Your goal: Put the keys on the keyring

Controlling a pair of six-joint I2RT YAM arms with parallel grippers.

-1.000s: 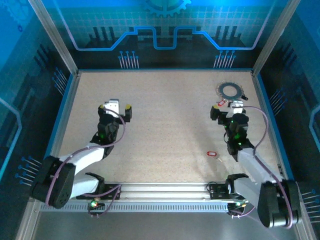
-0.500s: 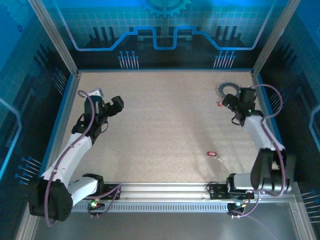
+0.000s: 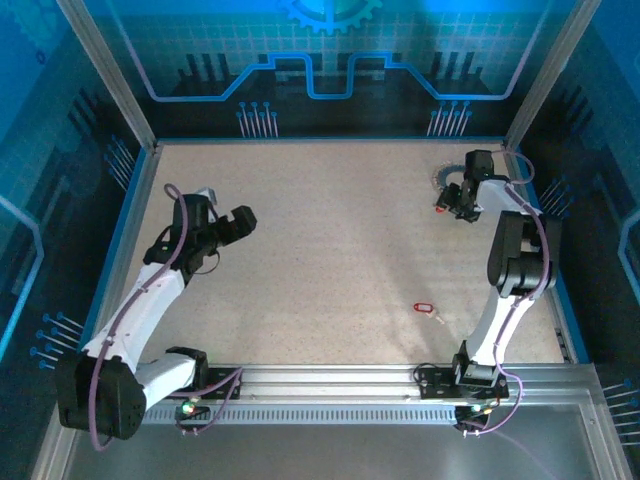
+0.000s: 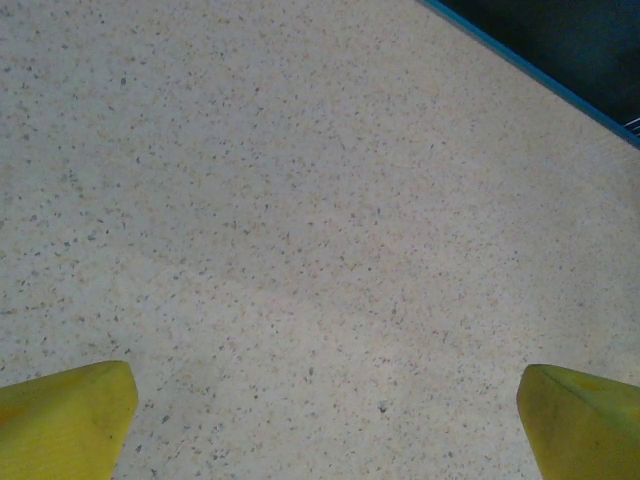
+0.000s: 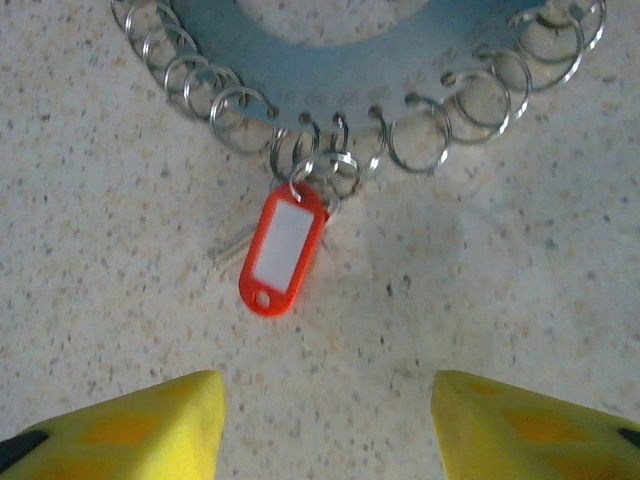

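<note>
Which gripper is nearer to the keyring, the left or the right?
Right. The right gripper is close beside the keyring; the left gripper is far across the table.

Dark keyring (image 5: pixel 330 55) along the top, fringed with silvery split rings (image 5: pixel 420 140), red key (image 5: pixel 283 250) at the fringe's middle, tag flat on speckled table (image 5: pixel 500 290), silvery shank poking left, right gripper (image 5: pixel 325 430) below, yellow fingertips (image 5: pixel 130 430) spread apart

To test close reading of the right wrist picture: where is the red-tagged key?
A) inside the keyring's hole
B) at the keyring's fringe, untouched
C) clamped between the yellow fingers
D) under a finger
B: the red-tagged key lies against the keyring's fringe of split rings, ahead of the right gripper, whose yellow fingers stand apart and touch nothing.
</note>
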